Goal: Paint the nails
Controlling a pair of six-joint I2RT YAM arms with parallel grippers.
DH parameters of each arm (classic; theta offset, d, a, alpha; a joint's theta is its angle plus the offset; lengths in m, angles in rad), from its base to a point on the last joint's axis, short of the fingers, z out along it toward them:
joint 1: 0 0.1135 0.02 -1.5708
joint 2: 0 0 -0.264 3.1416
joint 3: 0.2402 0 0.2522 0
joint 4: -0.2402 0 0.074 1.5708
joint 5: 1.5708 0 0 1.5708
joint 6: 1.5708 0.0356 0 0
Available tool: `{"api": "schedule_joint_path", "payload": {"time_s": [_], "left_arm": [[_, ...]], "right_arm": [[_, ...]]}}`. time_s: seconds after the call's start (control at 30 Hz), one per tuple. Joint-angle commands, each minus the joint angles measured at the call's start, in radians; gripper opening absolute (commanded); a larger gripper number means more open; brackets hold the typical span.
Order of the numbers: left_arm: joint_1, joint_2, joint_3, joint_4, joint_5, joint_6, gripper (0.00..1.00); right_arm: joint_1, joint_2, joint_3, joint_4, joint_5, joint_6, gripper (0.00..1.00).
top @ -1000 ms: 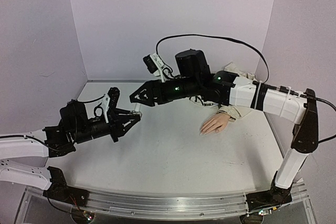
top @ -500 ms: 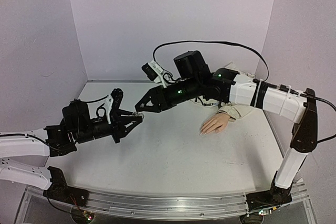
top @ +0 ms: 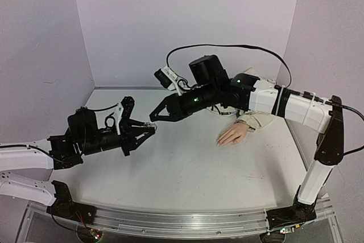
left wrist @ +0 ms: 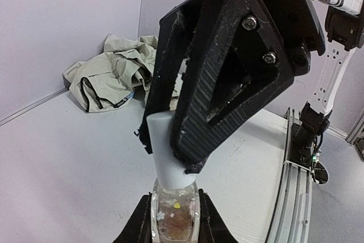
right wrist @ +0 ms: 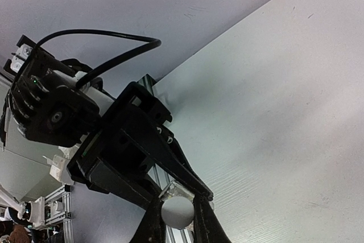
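The nails (top: 219,142) of the mannequin hand (top: 234,134) are waiting at the tabletop's (top: 187,186) three o'clock; at nine o'clock the left claw (top: 149,130) is clamping a clear bottle (left wrist: 174,223) of brownish, flecked liquid while the right claw (top: 154,119) is pinching its white cap (left wrist: 165,155), apparently uncapping; a steady twist and lift seems due next.

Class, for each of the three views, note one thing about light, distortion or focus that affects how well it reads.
Top external: soft even light, faint shadows; the near rail bows, a wide-lens distortion. Left wrist: the right gripper looms dark and huge over the white cap and bottle; the jacket is sharp. Right wrist: tilted frame, cap bright between dark fingers.
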Motion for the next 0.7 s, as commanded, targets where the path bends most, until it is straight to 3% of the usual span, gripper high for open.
{"api": "schedule_joint_path", "payload": {"time_s": [0.0, 0.23, 0.33, 0.47, 0.67], "left_arm": [[-0.005, -0.003, 0.052, 0.033, 0.044, 0.011, 0.0], [-0.004, -0.012, 0.043, 0.033, 0.047, 0.005, 0.0], [-0.004, -0.012, 0.041, 0.031, 0.047, 0.008, 0.0], [-0.005, -0.012, 0.042, 0.03, 0.05, 0.009, 0.0], [-0.005, -0.008, 0.047, 0.028, 0.057, 0.012, 0.0]], "right_arm": [[-0.001, -0.006, 0.025, 0.017, -0.027, -0.035, 0.0], [-0.004, -0.036, -0.007, 0.019, -0.048, -0.07, 0.01], [-0.004, -0.03, -0.011, 0.018, -0.058, -0.062, 0.28], [-0.004, -0.038, -0.016, 0.016, -0.038, -0.053, 0.43], [-0.006, -0.02, -0.005, 0.016, -0.058, -0.049, 0.34]]}}
